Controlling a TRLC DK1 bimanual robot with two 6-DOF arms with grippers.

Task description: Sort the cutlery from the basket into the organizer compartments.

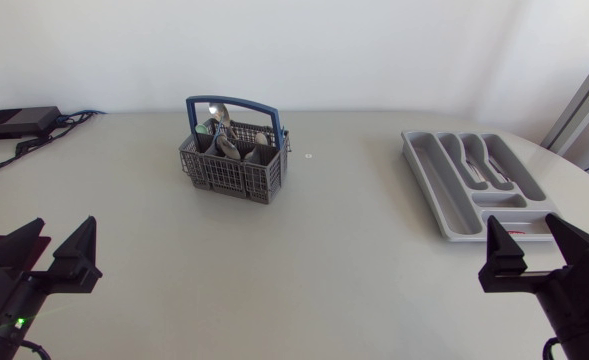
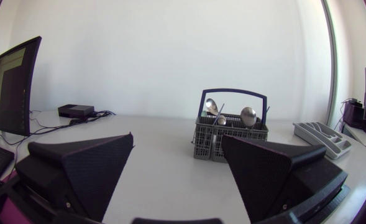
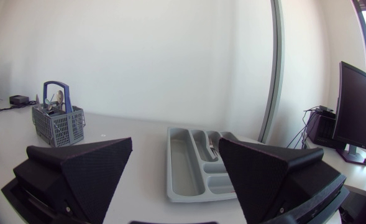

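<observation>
A grey cutlery basket (image 1: 232,160) with a blue handle stands at the table's back middle, with spoons (image 1: 221,128) upright in it. The grey organizer (image 1: 444,190) lies at the right; some cutlery (image 1: 477,160) rests in its middle compartments. My left gripper (image 1: 46,255) stands open at the front left, far from the basket, nothing between its fingers. My right gripper (image 1: 529,252) is open at the front right, just in front of the organizer. In the left wrist view the basket (image 2: 230,138) stands ahead of the gripper (image 2: 179,165). In the right wrist view the organizer (image 3: 195,168) lies ahead of the gripper (image 3: 176,168).
A small black box (image 1: 19,122) with cables sits at the back left corner. A tiny pale speck (image 1: 308,155) lies on the table right of the basket. The table's curved edge runs past the organizer at the right.
</observation>
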